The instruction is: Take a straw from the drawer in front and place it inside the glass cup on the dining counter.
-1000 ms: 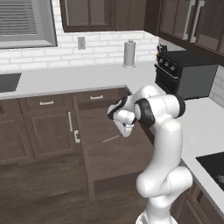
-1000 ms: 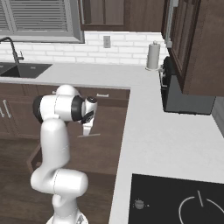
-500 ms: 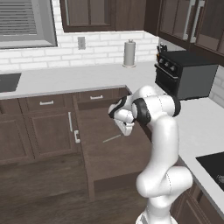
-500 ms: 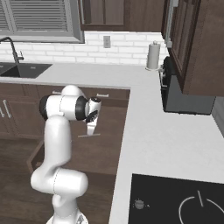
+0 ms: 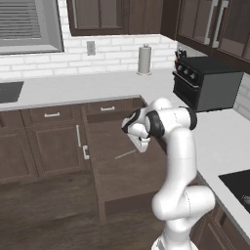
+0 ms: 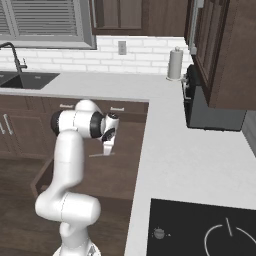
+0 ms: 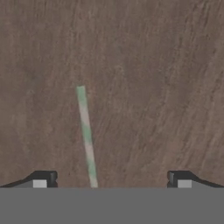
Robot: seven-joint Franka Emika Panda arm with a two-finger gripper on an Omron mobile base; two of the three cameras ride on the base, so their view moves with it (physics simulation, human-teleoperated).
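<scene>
Dark wood kitchen with white counters, and the drawer (image 5: 122, 171) is standing pulled out from under the counter corner, its flat brown bottom wide open to the arm. So the opening part looks done.

What's been changing over the last second: the elbow of the arm is swinging up and round while the gripper (image 5: 140, 142) is settling over the drawer, pointing down into it. The drawer and the straw aren't moving at all between pictures, only the arm is.

The straw (image 7: 87, 138) is lying flat on the drawer bottom, a thin pale green stick, loose, nothing touching it. From the left base view it's sitting just beside the gripper, toward the drawer's front. In the hand view it's running up from between the two fingertips (image 7: 42, 178), closer to the left one than the right, so the hand isn't quite centred on it.

Jaws are spread as wide as they go, with nothing in them.

My read: this is lining up for the pick, and it probably needs a small sideways nudge before dropping down. The thing is super skinny and lying flat, so pinching it off the wood could easily go wrong.
</scene>
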